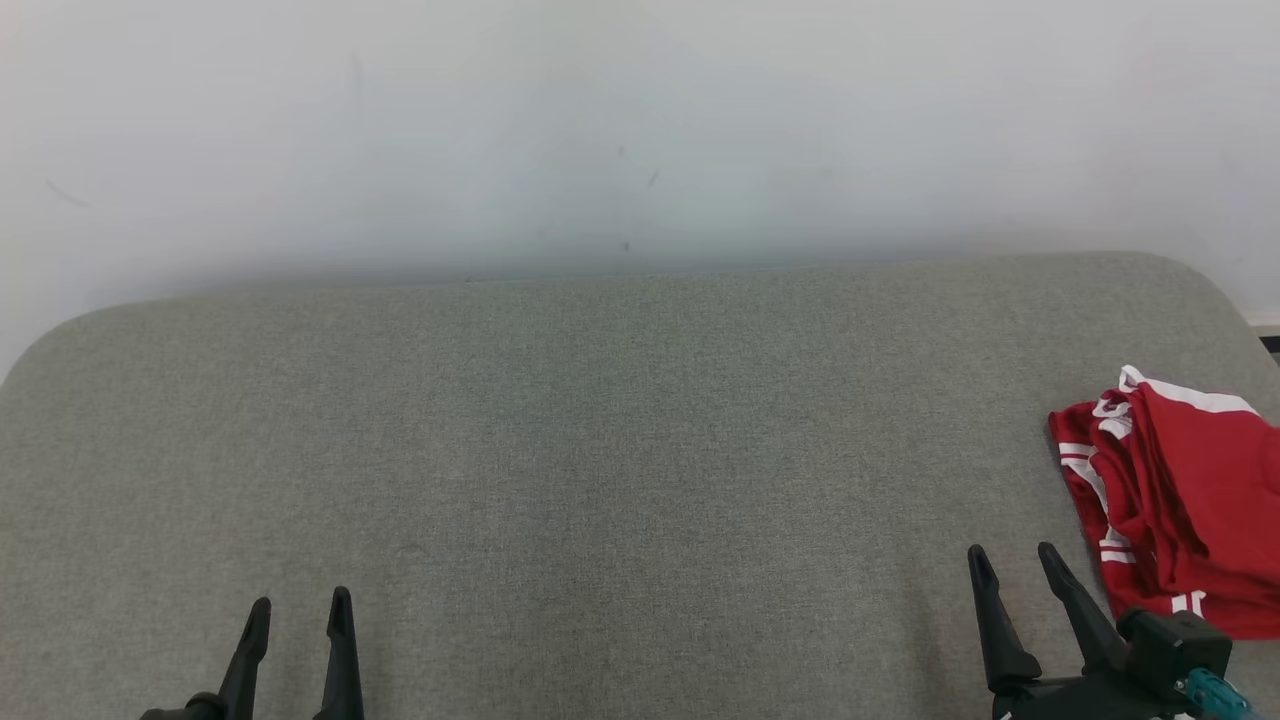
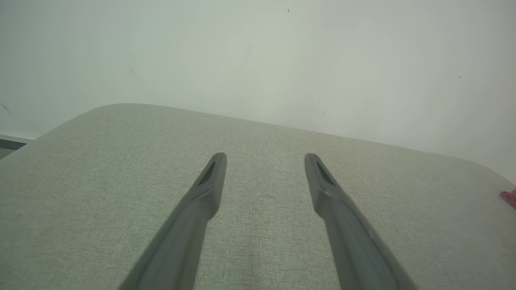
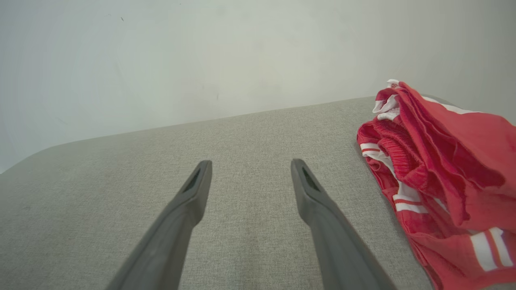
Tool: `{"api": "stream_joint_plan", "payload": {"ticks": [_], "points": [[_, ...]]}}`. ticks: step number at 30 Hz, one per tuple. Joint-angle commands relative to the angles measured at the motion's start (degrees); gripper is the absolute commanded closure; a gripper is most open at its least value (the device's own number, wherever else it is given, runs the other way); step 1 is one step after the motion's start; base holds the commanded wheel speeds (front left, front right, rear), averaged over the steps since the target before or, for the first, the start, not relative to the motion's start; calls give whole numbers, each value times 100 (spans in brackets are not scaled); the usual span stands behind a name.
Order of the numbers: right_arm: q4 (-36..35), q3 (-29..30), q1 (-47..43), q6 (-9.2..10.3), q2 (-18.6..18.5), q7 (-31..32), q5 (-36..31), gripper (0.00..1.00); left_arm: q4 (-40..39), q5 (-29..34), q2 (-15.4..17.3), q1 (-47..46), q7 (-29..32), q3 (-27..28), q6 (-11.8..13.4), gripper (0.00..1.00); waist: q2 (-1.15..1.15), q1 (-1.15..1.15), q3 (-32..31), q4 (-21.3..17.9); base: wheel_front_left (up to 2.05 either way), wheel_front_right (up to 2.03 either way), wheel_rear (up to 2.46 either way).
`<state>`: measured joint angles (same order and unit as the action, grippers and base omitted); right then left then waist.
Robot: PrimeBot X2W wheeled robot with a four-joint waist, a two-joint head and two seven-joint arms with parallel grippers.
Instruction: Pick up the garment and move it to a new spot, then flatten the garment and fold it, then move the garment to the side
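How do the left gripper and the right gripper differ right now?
The right gripper sits beside the red garment; the left gripper is far from it, over bare grey cushion. The right gripper leans leftward in the head view; the left points nearly straight. Both have open, empty jaws.

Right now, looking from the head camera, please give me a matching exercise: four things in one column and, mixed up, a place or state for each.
1 garment
2 left gripper
3 right gripper
4 wall

A pale, behind the grey cushion
B jaws open, lower right, near the garment
C red, white stripes, at the right edge
D jaws open, lower left

Pairs: 1-C, 2-D, 3-B, 4-A
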<state>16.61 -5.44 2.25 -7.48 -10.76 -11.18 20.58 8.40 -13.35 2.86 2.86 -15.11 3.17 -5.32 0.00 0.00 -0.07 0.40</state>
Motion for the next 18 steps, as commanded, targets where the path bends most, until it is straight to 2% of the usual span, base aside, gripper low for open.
{"api": "stream_joint_plan", "payload": {"ticks": [1,12,13,18], "points": [[-27,10,-73,-1,36,-11,-32,0,-1,14,4,77,1,3,3,0,0,0,2,0,0,0,0],[-88,31,-66,-1,41,28,-73,0,-35,14,5,57,1,-64,59,0,0,0,29,11,0,0,0],[-90,35,-66,-1,39,34,-87,100,-35,-4,4,56,1,-64,61,100,0,0,30,12,0,0,0],[87,17,-89,0,95,90,82,100,197,-129,-26,8,59,-41,21,100,0,0,30,10,0,0,0]]}}
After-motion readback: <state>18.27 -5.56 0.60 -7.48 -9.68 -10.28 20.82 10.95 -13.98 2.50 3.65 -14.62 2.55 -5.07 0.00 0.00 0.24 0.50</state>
